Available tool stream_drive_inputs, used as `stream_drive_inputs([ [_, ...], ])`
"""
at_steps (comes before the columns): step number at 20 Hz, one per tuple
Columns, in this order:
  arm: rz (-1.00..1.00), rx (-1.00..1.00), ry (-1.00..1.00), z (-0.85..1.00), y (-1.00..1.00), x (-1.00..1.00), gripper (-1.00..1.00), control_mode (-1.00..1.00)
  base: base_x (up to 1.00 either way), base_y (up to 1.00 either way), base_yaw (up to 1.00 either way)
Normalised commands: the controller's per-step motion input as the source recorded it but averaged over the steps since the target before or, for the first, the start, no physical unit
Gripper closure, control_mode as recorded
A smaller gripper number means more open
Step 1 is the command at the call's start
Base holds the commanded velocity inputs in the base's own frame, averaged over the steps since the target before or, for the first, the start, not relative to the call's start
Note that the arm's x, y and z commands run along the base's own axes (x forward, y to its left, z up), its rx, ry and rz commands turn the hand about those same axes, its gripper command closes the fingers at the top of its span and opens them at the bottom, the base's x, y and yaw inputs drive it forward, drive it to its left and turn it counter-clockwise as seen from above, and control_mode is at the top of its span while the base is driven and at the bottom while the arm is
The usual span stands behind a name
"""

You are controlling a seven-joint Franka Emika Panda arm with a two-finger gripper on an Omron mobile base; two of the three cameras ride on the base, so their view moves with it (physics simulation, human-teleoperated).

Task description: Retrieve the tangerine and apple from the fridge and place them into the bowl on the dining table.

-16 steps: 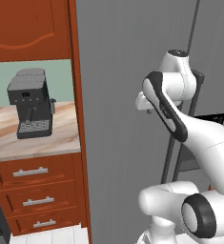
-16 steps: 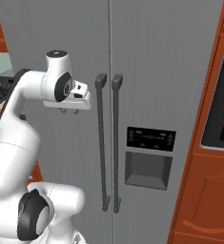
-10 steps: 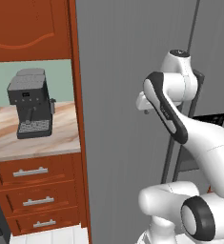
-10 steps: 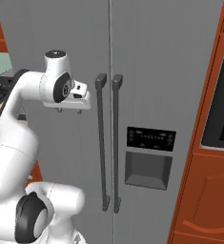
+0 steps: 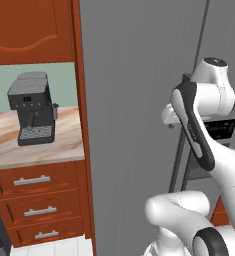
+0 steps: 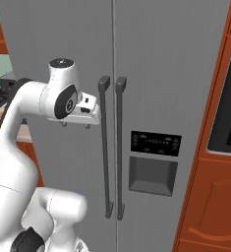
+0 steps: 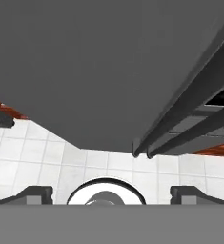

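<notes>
Fridge (image 6: pixel 171 64) is standing shut, both doors closed, filling the frame ahead of the base. Tangerine and apple are presumably behind those doors; bowl and dining table are somewhere else in the room. Judgement: task is barely started, door-opening step is in hand.

Arm (image 6: pixel 18 133) is reaching up and forward toward the left door. The hand is sitting just left of the left handle (image 6: pixel 104 147), near its top, apart from it as far as the right base view tells.

Jaws (image 7: pixel 111 193): spread wide, holding nothing. In the hand view the fingertips (image 7: pixel 35 193) are standing far apart at the bottom, with both handles running off to the upper right, not between them.

Risks, biggest first:
- Wrong door or wrong handle. The two handles (image 7: pixel 180 119) are lying side by side, nearly touching; a small lateral error could put the right handle (image 6: pixel 120 147) or both bars in the jaws.
- Missed grasp. Handle is sitting off to the side of the jaws, so closing now would catch air or scrape the door face.
- Collision. Wrist is close to the grey door panel; pushing forward while misaligned could jam a finger against it.
- Pull arc. Door swings on a hinge; a straight pull might slip off the bar.
- Coffee machine (image 5: pixel 33 112) on the bench (image 5: pixel 34 145) is well apart; low concern.
</notes>
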Motion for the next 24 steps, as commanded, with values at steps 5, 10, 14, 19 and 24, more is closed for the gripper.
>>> stream_drive_inputs([
  [5, 0.00, 0.01, 0.00, -0.06, -0.29, -0.33, -1.00, -1.00, 0.00, 0.00, 0.00],
  [10, 0.00, 0.00, -0.02, -0.15, -0.01, 0.00, -1.00, -1.00, 0.00, 0.00, 0.00],
  [14, 0.01, 0.00, -0.05, -0.11, 0.00, 0.03, -1.00, -1.00, 0.00, 0.00, 0.00],
  [19, 0.00, 0.00, 0.00, 0.00, 0.00, 0.04, -1.00, 1.00, -0.07, 0.00, 0.00],
  [24, 0.00, 0.00, 0.00, 0.00, 0.00, 0.00, -1.00, 1.00, -0.31, 0.00, 0.00],
])
